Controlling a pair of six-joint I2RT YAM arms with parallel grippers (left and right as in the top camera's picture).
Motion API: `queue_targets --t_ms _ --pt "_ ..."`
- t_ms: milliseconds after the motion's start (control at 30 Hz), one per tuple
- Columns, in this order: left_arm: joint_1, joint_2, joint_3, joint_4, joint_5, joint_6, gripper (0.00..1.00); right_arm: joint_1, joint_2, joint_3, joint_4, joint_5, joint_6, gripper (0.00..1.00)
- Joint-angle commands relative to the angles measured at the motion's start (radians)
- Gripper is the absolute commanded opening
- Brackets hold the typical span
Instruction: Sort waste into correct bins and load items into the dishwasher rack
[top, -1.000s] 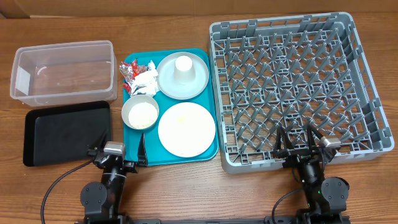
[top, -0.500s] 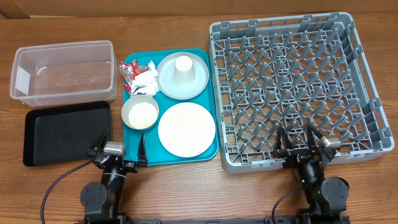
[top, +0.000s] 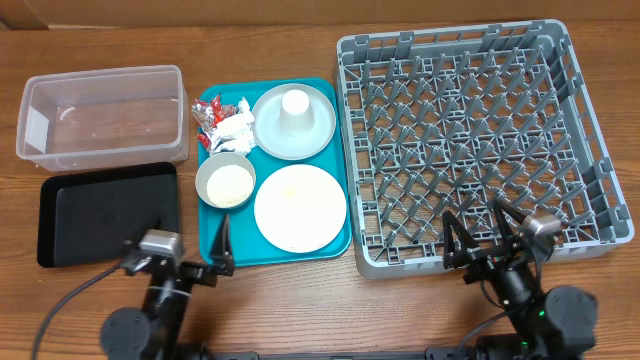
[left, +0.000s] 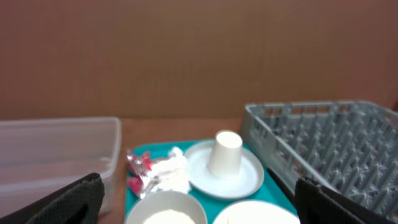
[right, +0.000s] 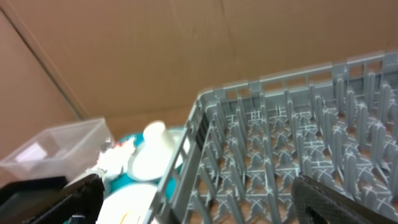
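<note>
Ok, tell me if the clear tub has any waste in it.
No, the clear tub holds nothing; the wrappers and napkin lie on the teal tray.

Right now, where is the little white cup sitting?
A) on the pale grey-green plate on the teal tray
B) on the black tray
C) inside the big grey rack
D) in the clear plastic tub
A: the overhead view shows the white cup standing in the middle of the pale grey-green plate, which lies at the far end of the teal tray.
</note>
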Motion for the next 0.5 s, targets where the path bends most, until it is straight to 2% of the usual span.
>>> queue_targets --t_ms 0,167,300,467 --pt "-0.005 0.126 0.201 -0.110 -0.067 -0.030 1.00 -0.002 0.207 0.225 -0.152 -0.010 -0.023 1.00" --pt "-0.005 0.393 0.411 -0.255 -0.063 -0.112 1.00 -0.002 0.491 0.506 -0.337 -0.001 -0.026 1.00" --pt "-0.005 0.621 0.613 -0.398 -0.058 -0.117 1.00 -0.002 0.703 0.733 -0.455 -0.005 -0.060 1.00" --pt "-0.005 0.874 0.872 -0.604 -0.059 -0.075 1.00 -0.002 0.842 0.813 -0.478 -0.103 -0.053 1.00"
